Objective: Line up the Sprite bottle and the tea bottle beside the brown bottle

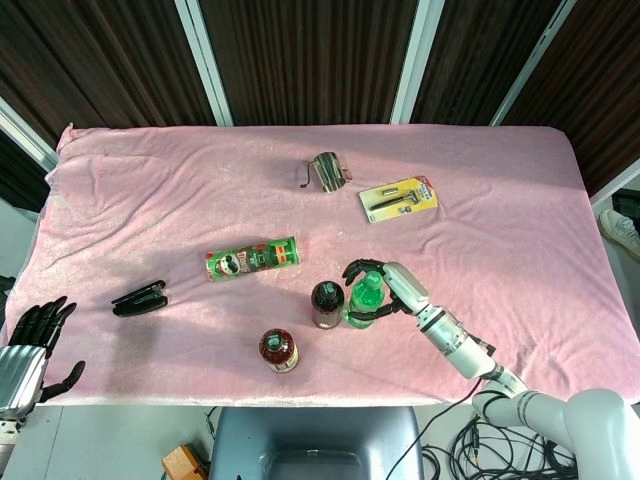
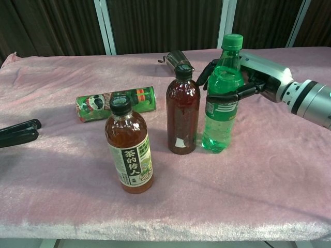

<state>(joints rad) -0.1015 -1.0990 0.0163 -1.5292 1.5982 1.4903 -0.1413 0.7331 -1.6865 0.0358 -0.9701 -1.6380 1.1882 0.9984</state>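
The green Sprite bottle [image 1: 365, 295] [image 2: 221, 111] stands just right of the brown bottle [image 1: 326, 303] [image 2: 182, 116], its base on the cloth and its top leaning right toward my right hand [image 1: 395, 290] [image 2: 253, 77]. That hand still wraps the bottle's upper part, with loosened fingers behind it and the thumb across its front. The tea bottle [image 1: 279, 351] [image 2: 129, 155], with a green and white label, stands apart at the front left of the brown bottle. My left hand [image 1: 30, 345] hangs off the table's front left corner, holding nothing, fingers apart.
A green snack can [image 1: 252, 259] [image 2: 116, 102] lies on its side behind the bottles. A black tool [image 1: 140, 298] [image 2: 18, 133] lies at the left. A metal cup [image 1: 326, 171] [image 2: 176, 58] and a yellow package [image 1: 398, 199] sit further back on the pink cloth [image 1: 520, 230].
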